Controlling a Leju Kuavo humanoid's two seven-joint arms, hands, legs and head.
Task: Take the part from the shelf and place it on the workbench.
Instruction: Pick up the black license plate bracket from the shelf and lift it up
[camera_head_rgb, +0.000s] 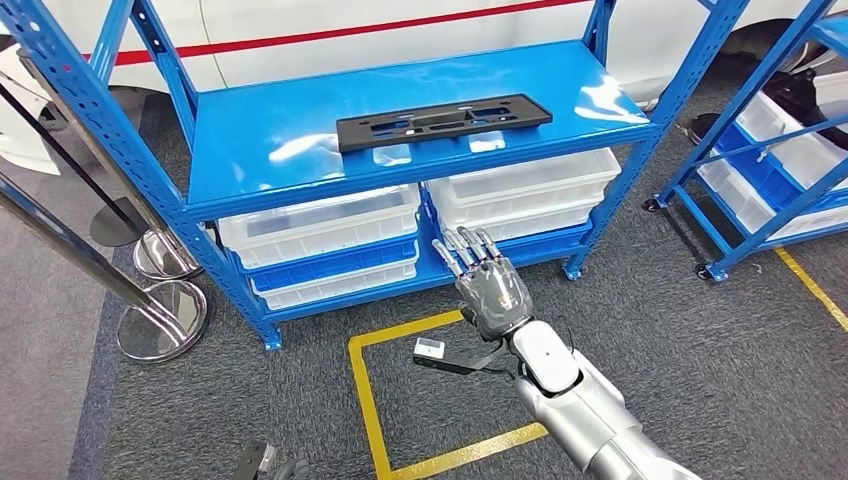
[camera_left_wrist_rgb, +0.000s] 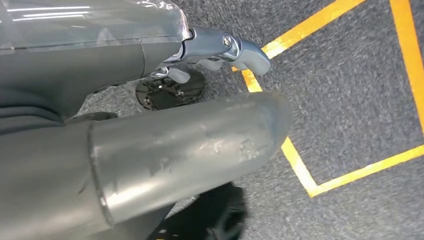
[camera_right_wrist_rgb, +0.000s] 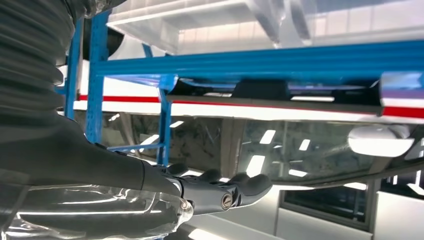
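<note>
You have no readable writing anywhere here; the small white label (camera_head_rgb: 429, 347) on the strap at the right wrist is too small to make out.

The part (camera_head_rgb: 443, 121) is a long, flat, matte black plastic panel with rectangular cut-outs, and it lies flat on the top shelf (camera_head_rgb: 300, 140) of the blue metal rack, towards the front and right of centre. That shelf is glossy painted steel carried on perforated blue uprights. Below it, translucent white plastic bins (camera_head_rgb: 320, 225) sit stacked on the lower level.

Your right hand (camera_head_rgb: 487, 285) is raised in front of the lower bins, below the shelf edge and well apart from the part. Its dark fingers are stretched out straight and slightly spread, with nothing in them. In the right wrist view the same fingers (camera_right_wrist_rgb: 235, 189) lie extended under the blue shelf edge.

Your left hand (camera_left_wrist_rgb: 220, 47) hangs low over the grey carpet; you see a thick grey thumb and metal-tipped fingers with nothing between them, but I cannot tell how the rest of the fingers lie.

Yellow tape (camera_head_rgb: 365, 400) marks a square on the carpet, and chrome stanchion bases (camera_head_rgb: 160, 320) stand to the left
</note>
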